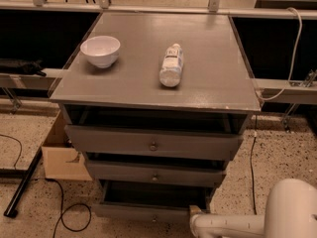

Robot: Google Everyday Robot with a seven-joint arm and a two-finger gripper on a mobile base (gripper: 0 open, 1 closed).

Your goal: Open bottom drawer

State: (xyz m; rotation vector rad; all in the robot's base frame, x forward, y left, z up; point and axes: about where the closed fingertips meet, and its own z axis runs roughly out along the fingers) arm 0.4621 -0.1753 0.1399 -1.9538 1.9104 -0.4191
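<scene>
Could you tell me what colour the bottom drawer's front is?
Bottom drawer is grey, camera view; gripper at its right end.

Cabinet top (213,58): bowl (100,50) left, bottle (171,65) lying centre. Gripper (195,213) at bottom drawer (133,212).

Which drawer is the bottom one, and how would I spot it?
Find the grey cabinet with a white bowl and a lying bottle on top. Of its three drawers, the bottom drawer is the lowest, with the shortest front; the gripper sits at its right end.

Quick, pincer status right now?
Pincer: cannot be told; it is low at the right end of the bottom drawer front.
</scene>
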